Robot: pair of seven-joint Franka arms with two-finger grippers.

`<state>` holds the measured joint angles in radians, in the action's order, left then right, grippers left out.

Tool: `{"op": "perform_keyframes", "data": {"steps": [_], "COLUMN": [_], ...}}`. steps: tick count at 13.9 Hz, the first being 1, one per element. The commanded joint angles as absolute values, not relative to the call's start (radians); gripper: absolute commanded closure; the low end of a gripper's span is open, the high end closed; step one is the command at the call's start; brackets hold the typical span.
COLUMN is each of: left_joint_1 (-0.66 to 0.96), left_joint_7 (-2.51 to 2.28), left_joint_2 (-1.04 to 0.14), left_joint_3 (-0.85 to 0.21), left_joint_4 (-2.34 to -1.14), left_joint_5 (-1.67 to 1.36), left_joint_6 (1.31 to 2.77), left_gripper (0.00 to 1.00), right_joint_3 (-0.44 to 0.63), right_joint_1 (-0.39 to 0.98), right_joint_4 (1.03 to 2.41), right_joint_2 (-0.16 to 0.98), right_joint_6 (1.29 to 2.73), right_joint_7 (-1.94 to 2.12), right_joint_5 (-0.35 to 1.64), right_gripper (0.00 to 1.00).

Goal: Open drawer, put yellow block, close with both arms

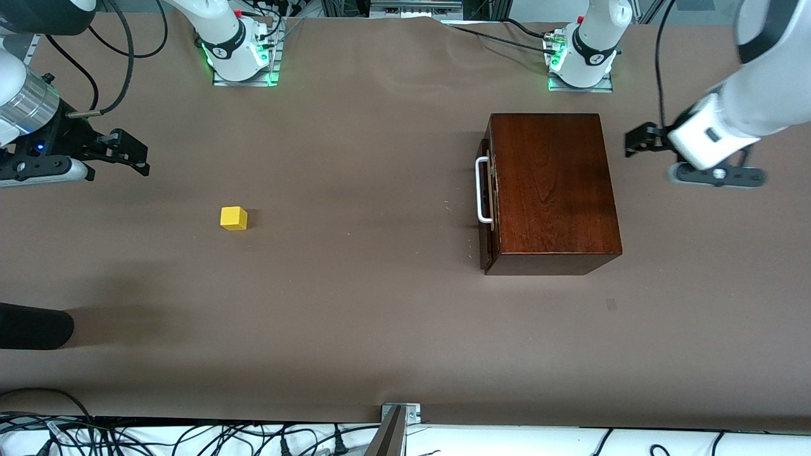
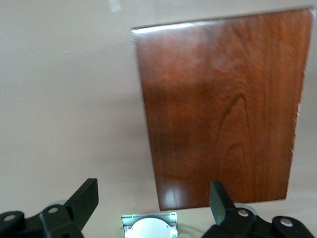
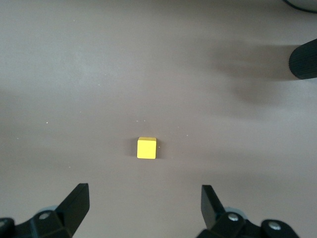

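The dark reddish-brown wooden box (image 1: 554,190) stands toward the left arm's end of the table. Its drawer is shut, and the white bar handle (image 1: 483,190) faces the right arm's end. The yellow block (image 1: 234,218) lies alone on the table toward the right arm's end. My left gripper (image 1: 633,142) is open and empty, in the air beside the box's back; the left wrist view shows the box top (image 2: 223,109) ahead of its gripper. My right gripper (image 1: 136,154) is open and empty above the table near the block. The right wrist view shows its gripper (image 3: 143,192) and the block (image 3: 146,148).
A black rounded object (image 1: 31,326) pokes in at the right arm's end, nearer to the front camera than the block; it also shows in the right wrist view (image 3: 303,59). The arm bases (image 1: 241,50) (image 1: 583,60) stand at the table's robot edge. Brown paper covers the table.
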<state>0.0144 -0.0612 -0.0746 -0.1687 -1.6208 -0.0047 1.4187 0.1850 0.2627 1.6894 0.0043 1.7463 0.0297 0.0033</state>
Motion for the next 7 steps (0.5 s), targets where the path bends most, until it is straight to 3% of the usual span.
{"op": "perform_keyframes", "data": {"steps": [1,5,7], "left_joint_1": [0.017,0.041,0.125], "left_joint_7": [-0.096,-0.412,-0.570], "left_joint_2": [-0.145,-0.247,-0.306], "left_joint_3": [-0.320,-0.494,-0.502], "left_joint_4": [-1.595,-1.585,-1.586], "left_joint_5": [-0.009,0.003,0.008], "left_joint_6": [1.397,1.543,1.638], "left_gripper": [0.00,0.00,0.00], "right_joint_3": [0.189,0.189,0.189], "right_joint_1": [0.265,0.265,0.265], "right_joint_4": [1.671,1.671,1.671], "right_joint_2": [0.008,0.008,0.008], "right_joint_6": [1.727,1.727,1.727], "right_joint_7": [0.044,0.044,0.044], "right_joint_5": [0.015,0.015,0.015], "right_gripper": [0.00,0.00,0.00]}}
